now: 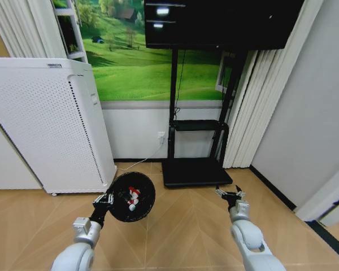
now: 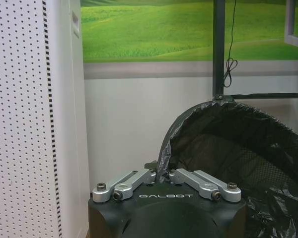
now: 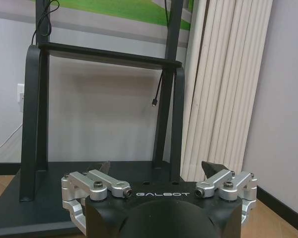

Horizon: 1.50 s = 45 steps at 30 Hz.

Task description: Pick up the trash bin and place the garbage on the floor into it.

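Small round black mesh trash bin [image 1: 133, 197] with a black liner sits held up off the herringbone wooden floor [image 1: 181, 226], just beside the white perforated appliance [image 1: 45, 124], mouth tipped toward the camera — red-and-white garbage [image 1: 133, 197] inside. Left gripper [image 1: 104, 199], marked GALBOT, pinches its rim. Right gripper [image 1: 230, 194] — fingers spread, empty — hovers right of the bin.

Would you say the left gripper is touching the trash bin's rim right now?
Touching: the left wrist view shows the left gripper closed on the trash bin rim.
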Tool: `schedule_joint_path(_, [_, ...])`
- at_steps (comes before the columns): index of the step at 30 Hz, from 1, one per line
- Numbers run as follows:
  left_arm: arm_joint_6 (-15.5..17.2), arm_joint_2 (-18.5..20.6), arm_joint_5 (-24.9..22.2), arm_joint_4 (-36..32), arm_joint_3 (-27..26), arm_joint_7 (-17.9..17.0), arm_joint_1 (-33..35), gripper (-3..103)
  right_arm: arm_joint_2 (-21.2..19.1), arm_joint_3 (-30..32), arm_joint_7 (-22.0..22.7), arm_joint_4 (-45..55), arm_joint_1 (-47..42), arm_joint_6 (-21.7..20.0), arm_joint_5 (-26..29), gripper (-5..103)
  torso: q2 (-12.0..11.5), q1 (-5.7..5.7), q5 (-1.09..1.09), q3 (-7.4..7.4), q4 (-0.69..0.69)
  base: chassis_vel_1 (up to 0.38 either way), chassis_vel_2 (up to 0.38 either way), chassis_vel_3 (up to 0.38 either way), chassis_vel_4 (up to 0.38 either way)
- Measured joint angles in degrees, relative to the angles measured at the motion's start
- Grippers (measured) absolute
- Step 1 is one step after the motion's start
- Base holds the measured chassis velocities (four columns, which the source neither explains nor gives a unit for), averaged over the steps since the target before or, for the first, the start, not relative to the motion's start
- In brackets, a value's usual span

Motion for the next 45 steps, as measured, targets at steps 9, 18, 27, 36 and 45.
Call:
schedule_joint_path(9, [0.00, 0.20, -0.03, -0.08, -0.47, -0.04, -0.05, 4, -0.03, -0.13, 0.02, 0.36, -0.39, 0.04, -0.14, 100, 0.00, 0.01, 0.00, 0.00, 0.00, 0.045, -0.036, -0.045, 0.051])
schedule_joint_path(18, [0.04, 0.12, 0.03, 0.65, -0.09, -0.04, -0.50, 4, -0.08, -0.30, 0.02, 0.38, -0.04, 0.04, -0.12, 100, 0.00, 0.01, 0.00, -0.01, 0.01, 0.125, -0.128, -0.123, 0.142])
schedule_joint_path(27, [0.11, 0.34, -0.24, 1.31, -0.13, -0.06, -1.02, 4, -0.05, -0.85, -0.01, -0.07, 0.34, 0.04, -0.02, 100, 0.00, 0.01, 0.00, 0.00, 0.00, 0.093, -0.092, -0.096, 0.102])
schedule_joint_path(36, [0.15, 0.53, -0.36, 1.28, -0.16, -0.07, -1.03, 4, -0.11, -0.75, -0.01, -0.03, 0.15, 0.04, -0.03, 100, 0.00, 0.00, 0.00, 0.00, 0.00, 0.093, -0.097, -0.101, 0.104])
schedule_joint_path(45, [0.16, 0.52, -0.38, 1.06, -0.20, -0.10, -0.92, 4, -0.29, -0.44, -0.04, 0.19, -0.45, 0.27, -0.24, 100, 0.00, 0.00, 0.00, 0.00, 0.00, 0.085, -0.086, -0.082, 0.087])
